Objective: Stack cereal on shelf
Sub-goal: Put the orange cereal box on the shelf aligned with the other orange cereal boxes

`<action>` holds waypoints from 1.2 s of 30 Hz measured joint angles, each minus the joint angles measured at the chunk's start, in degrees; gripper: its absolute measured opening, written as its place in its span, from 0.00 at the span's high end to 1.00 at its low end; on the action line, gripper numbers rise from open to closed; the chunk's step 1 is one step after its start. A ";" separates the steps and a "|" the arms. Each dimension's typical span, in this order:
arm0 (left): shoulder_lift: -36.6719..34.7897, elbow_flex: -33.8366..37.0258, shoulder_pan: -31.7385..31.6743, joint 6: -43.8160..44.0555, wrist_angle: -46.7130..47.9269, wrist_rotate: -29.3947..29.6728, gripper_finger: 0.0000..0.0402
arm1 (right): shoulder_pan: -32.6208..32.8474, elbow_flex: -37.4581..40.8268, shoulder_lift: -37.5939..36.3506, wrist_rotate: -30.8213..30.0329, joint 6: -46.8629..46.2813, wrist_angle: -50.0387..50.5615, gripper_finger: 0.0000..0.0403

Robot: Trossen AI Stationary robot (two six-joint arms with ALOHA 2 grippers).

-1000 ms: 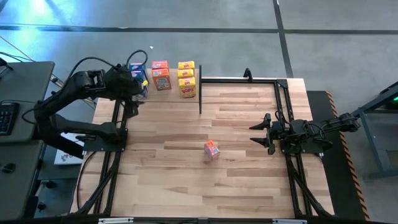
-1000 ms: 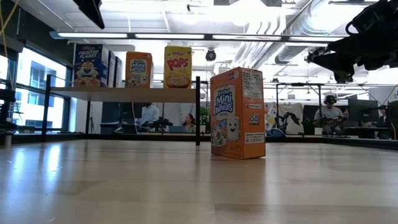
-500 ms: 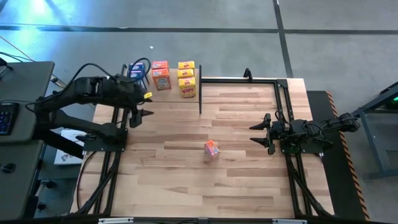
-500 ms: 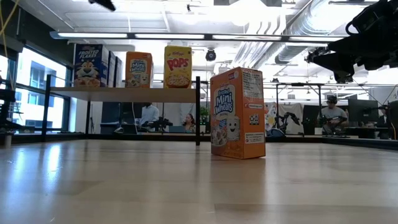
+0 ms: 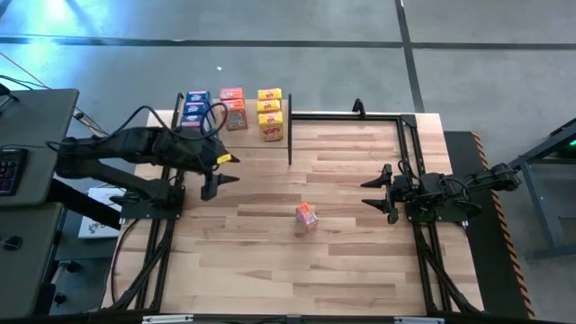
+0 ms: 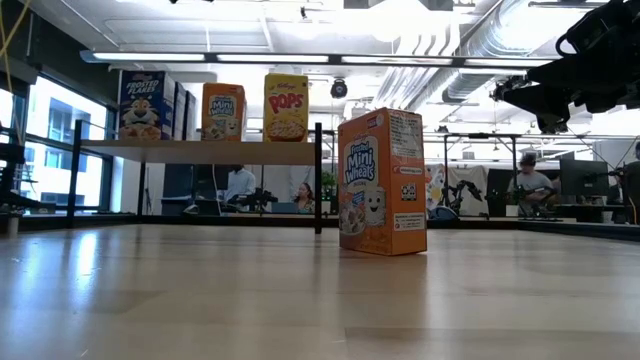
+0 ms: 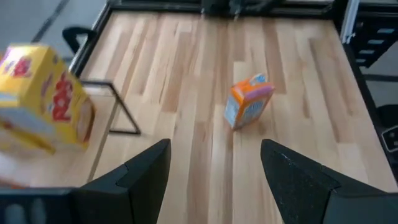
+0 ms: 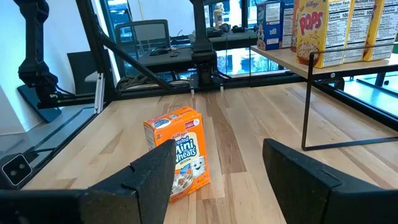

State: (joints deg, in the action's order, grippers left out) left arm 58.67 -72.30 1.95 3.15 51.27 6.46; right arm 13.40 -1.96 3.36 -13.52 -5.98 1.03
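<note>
Left gripper [image 5: 222, 176], jaws apart and empty, hangs in front of the shelf [image 5: 247, 126]; your last orange box [image 5: 307, 216] stands mid-table. Right gripper [image 5: 373, 194] waits, released, far right. Low down, the box [image 6: 381, 183] stands upright, likely easy to grasp. Left wrist faces it [image 7: 247, 100].

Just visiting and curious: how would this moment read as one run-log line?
left claw: open, empty, near shelf | right claw: open, waiting | orange cereal box: upright mid-table
</note>
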 joint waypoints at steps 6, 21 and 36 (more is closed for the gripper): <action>-0.03 4.34 3.68 -0.38 -7.61 2.17 0.40 | -0.01 0.00 0.00 0.00 0.01 0.00 0.42; -0.20 11.24 10.34 1.58 -17.07 11.47 0.40 | -0.02 0.00 0.00 -0.11 -0.02 -0.01 0.42; 0.37 16.22 12.49 13.39 -18.18 26.26 0.40 | -0.02 0.00 0.00 0.11 -1.49 0.00 0.32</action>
State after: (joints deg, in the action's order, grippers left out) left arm 59.04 -56.08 14.44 16.55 33.09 32.72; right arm 13.39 -1.96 3.36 -13.41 -7.46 1.04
